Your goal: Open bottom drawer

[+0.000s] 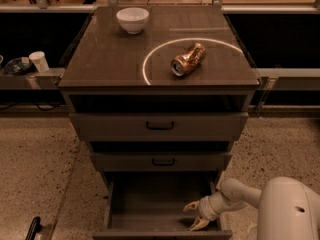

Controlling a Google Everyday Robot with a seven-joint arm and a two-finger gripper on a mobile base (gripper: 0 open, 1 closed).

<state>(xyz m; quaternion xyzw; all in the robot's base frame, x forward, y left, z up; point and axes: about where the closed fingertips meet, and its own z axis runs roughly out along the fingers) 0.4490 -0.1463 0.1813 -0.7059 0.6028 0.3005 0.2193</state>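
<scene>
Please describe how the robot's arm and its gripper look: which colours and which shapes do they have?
The arm is white, with a smooth, rounded shell narrowing to a cylindrical wrist. The gripper, inside the open bottom drawer at its right front, has two curved, pale tan fingers. No cables show; one small dark spot marks the shell.

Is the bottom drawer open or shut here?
Open: the bottom drawer is pulled out, its inside showing. The gripper, fingers spread, sits in its right front corner.
</scene>
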